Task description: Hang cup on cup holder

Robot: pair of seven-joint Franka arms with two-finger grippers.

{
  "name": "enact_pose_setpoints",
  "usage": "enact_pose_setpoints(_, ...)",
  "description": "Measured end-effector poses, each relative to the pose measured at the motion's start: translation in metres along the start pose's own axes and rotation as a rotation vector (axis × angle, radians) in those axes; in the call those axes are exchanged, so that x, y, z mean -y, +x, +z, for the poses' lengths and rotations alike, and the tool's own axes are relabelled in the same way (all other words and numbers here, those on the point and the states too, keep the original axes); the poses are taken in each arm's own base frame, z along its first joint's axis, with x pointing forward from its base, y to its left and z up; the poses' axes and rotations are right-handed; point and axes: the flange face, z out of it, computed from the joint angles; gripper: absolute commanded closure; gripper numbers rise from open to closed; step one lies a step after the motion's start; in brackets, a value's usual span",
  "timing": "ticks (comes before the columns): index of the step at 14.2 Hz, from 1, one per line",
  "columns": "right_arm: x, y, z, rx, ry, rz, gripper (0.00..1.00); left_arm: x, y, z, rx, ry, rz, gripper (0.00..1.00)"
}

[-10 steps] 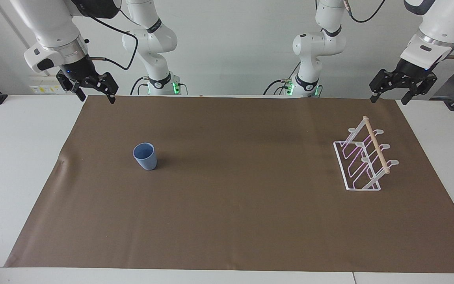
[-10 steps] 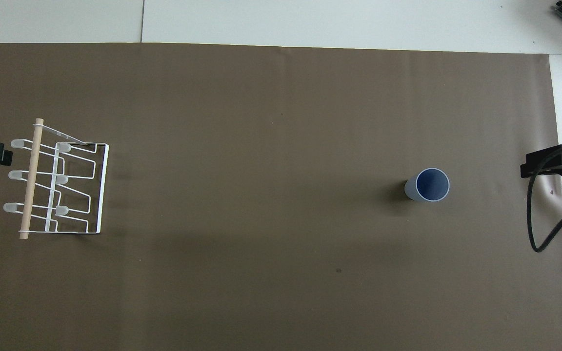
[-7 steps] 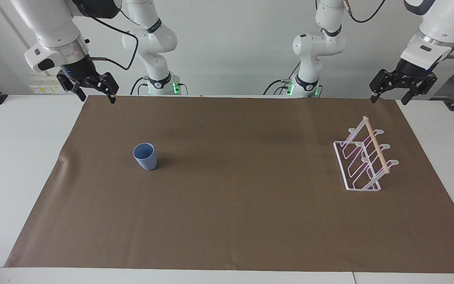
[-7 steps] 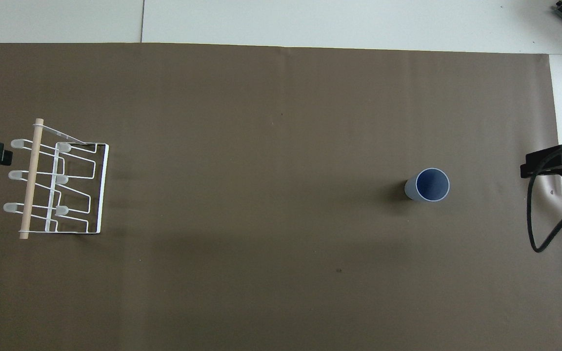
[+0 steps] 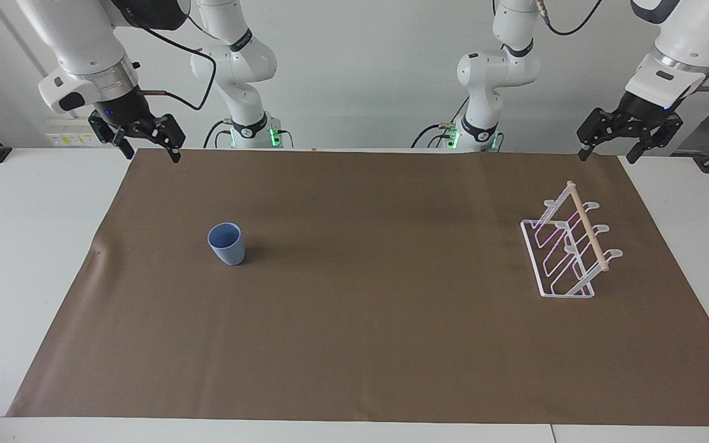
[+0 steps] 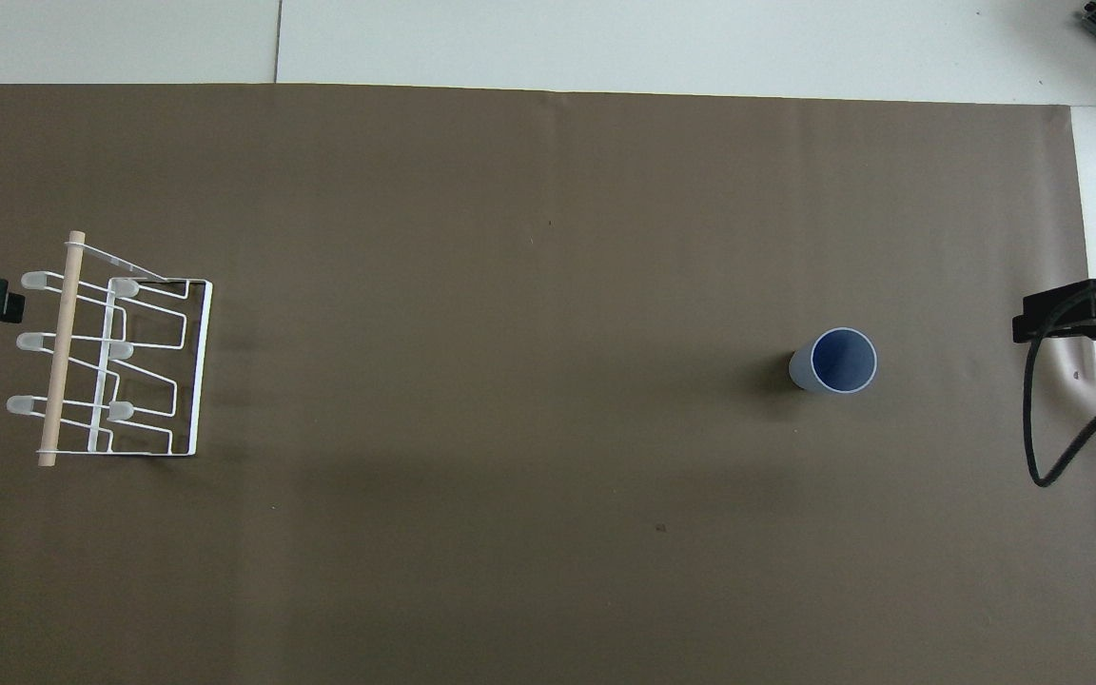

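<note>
Writing: none is showing legibly.
Right gripper (image 5: 148, 146): hovering with fingers apart, cup (image 5: 227, 244) standing upright well apart.
Left gripper (image 5: 610, 149): waiting with fingers apart above mat (image 5: 354, 344) corner, cup holder (image 5: 567, 252) sitting near.

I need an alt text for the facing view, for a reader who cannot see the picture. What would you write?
A light-blue cup stands upright on a brown mat toward the right arm's end, apart from the white cup holder at the left arm's end. Both tools hang open and empty above the mat's corners nearest the robots: right tool, left tool.

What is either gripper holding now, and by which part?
Nothing. The left gripper and right gripper hang open and empty; the blue cup stands alone on the mat.
</note>
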Motion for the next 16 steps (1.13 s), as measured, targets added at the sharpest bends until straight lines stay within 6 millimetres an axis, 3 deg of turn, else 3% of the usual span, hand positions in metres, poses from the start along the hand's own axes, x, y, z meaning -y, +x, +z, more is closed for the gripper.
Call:
enact_pose_setpoints(3,0.001,0.006,0.016,-0.049,0.004,-0.002,0.0,0.0,0.0,0.0,0.0,0.0,0.0,0.0)
enact_pose_setpoints(6,0.003,0.009,0.045,-0.043,0.003,-0.034,0.0,0.0,0.0,0.0,0.0,0.0,0.0,0.0)
enact_pose_setpoints(9,0.006,0.013,0.093,-0.062,0.003,-0.072,0.0,0.0,0.0,0.0,0.0,0.0,0.0,0.0)
enact_pose_setpoints(13,0.029,0.024,0.166,-0.05,-0.005,-0.133,0.0,0.0,0.0,0.0,0.0,0.0,0.0,0.0)
enact_pose_setpoints(16,0.027,0.031,0.208,-0.002,-0.008,-0.213,0.0,0.0,0.0,0.0,0.0,0.0,0.0,0.0)
